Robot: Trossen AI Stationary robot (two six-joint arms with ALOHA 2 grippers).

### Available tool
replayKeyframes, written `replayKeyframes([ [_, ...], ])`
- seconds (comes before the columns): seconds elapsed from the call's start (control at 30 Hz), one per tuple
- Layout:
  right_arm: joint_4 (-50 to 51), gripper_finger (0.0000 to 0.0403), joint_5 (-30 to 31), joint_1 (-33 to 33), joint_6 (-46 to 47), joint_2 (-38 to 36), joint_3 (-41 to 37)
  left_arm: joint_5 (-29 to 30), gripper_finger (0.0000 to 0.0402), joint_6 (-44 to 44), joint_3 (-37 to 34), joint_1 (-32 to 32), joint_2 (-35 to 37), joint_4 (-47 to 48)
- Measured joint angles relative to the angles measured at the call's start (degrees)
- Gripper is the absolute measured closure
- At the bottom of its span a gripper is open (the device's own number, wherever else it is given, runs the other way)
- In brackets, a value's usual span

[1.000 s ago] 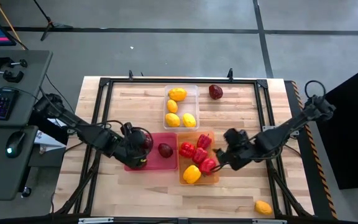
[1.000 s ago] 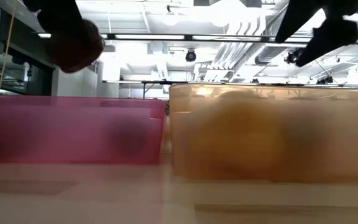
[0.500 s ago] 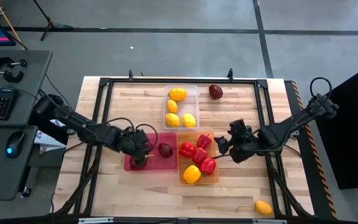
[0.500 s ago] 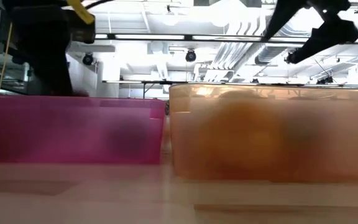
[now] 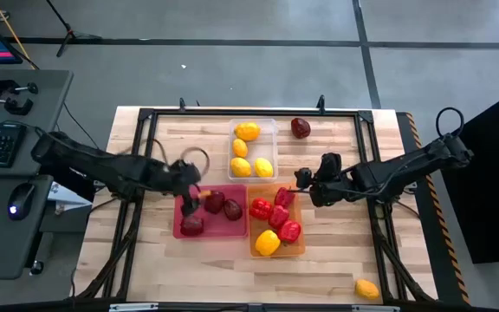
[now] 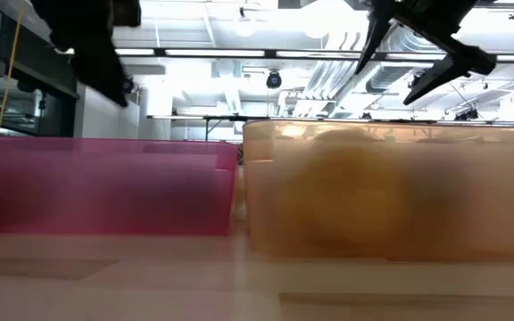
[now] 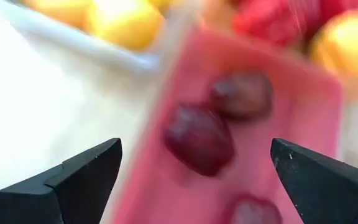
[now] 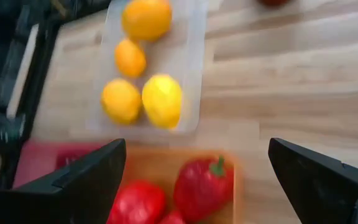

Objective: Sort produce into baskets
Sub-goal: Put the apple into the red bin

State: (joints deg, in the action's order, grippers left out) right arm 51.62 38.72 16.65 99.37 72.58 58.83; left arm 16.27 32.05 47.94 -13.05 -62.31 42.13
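pink bin (image 5: 199, 231) holds three maroon pieces (image 5: 214, 204); left gripper (image 5: 189, 196) and right gripper (image 5: 304, 181) both gape empty.

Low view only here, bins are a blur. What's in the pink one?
Observer: Three maroon pieces lie in the pink bin; the high view shows two of them touching, the third apart.
Operator: Left gripper holding anything?
Observer: No. The left gripper is open and empty, over the pink bin's left part.
Operator: Anything still loose on the table?
Observer: Two: a maroon one right of the clear bin, and a yellow citrus near the table's front right corner.
Operator: And the right gripper?
Observer: The right gripper is open and empty, at the orange bin's far right corner.
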Motion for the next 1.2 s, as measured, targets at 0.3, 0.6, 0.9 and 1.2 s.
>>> replayKeyframes([
  [0.3,6.3,0.0020,0.8,-12.5,5.6,0.2,0.0,6.9,0.0004,0.7,0.0,12.2,11.0,-1.4],
  [0.6,-18.6,0.0020,-19.3,-44.4,-42.8,3.5,-0.1,-2.4,0.0004,-0.5,0.0,31.3,4.6,-13.5],
  [0.9,-24.9,0.0020,-36.6,-61.2,-60.1,14.3,-0.1,-8.1,0.0005,10.1,0.0,39.9,-2.1,-13.3],
  [1.2,-27.4,0.0020,-34.3,-62.0,-69.6,21.3,-0.1,-7.2,0.0005,13.3,0.0,41.7,-5.1,-13.8],
])
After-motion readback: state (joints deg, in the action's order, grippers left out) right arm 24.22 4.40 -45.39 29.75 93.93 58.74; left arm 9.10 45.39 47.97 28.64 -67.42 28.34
